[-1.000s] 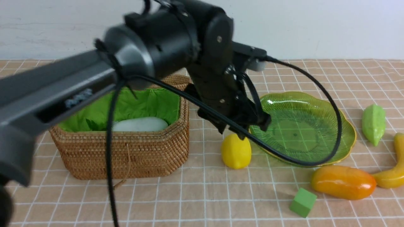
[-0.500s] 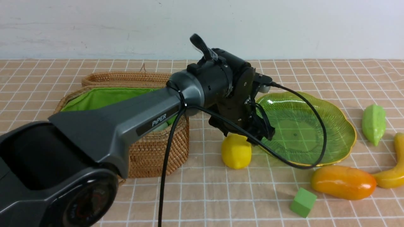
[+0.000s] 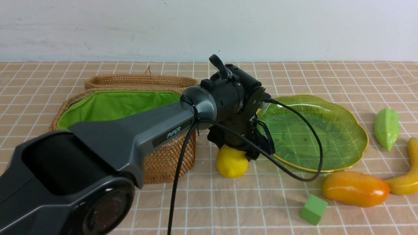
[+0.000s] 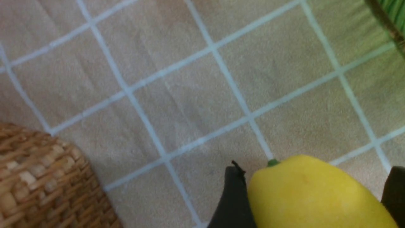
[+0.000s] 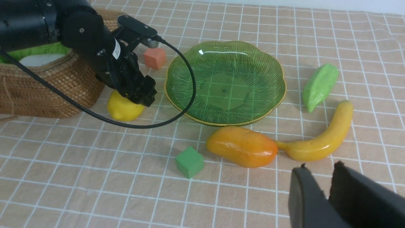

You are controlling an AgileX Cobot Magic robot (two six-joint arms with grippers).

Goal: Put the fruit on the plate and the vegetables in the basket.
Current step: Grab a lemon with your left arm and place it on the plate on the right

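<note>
Left gripper down at lemon, between basket and plate.

Observed lemon lying on the checked cloth, just beside the basket wall and near the plate rim, outside both. Saw in the left wrist view one dark finger against the lemon's side and the other at its far side; cannot tell whether clenched on it or merely astride. Found mango and banana on the cloth at the plate's near right edge, ends apparently touching. Noted pale green ridged vegetable right of the plate, green cube in front of the mango, orange-pink cube behind the left gripper, and white radish inside the basket. Recorded right gripper held high, well away from the banana, jaws almost together, grasping nothing.
</note>
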